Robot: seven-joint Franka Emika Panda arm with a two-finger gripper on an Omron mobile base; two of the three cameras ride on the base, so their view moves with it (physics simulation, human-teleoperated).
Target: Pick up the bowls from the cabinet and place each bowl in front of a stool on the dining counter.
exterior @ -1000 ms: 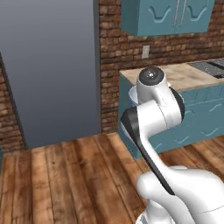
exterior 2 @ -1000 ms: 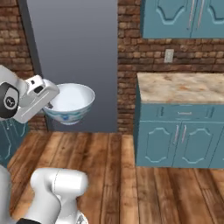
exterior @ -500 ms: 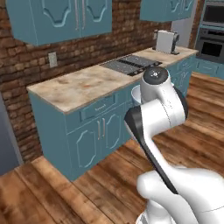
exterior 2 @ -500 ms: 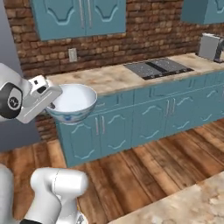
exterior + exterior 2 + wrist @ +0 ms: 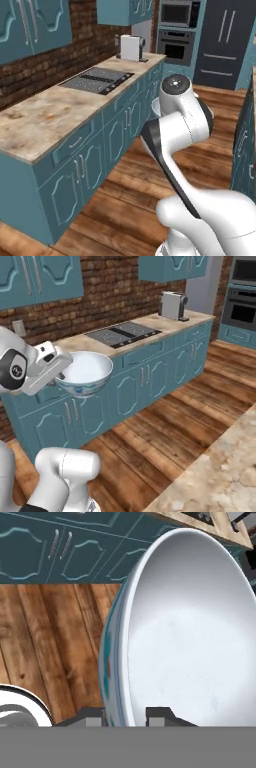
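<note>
The step in hand is the carry: the gripper (image 5: pixel 125 714) is closed narrowly on the rim of the white bowl with blue pattern (image 5: pixel 85 373), one fingertip (image 5: pixel 162 714) inside the wall and the other outside it, as the hand view shows. In the right base view the bowl hangs upright and level in front of the arm, above the wooden floor (image 5: pixel 165 426) and in front of the teal base cabinets (image 5: pixel 150 376), touching no surface. A corner of the dining counter (image 5: pixel 220 471) enters that view at the lower right, well apart from the bowl. The stools cannot be seen, so the placement spot cannot be told. By judgement, the next move calls for the base to bring the dining counter squarely within reach, after which the arm must extend the bowl over the slab, lower it until the foot rests flat, and only then release the rim; the bowl should be kept level throughout, since the grip is on one side of the rim only. Compared with the earlier frames, the whole scene has shifted: the grey wall panel has left both base views, and the cooktop (image 5: pixel 97 80), the coffee machine and the wall ovens (image 5: pixel 175 35) now appear. That is base motion, not movement of the furniture. The bowl keeps the same pose relative to the arm, and the grip is unchanged.
</note>
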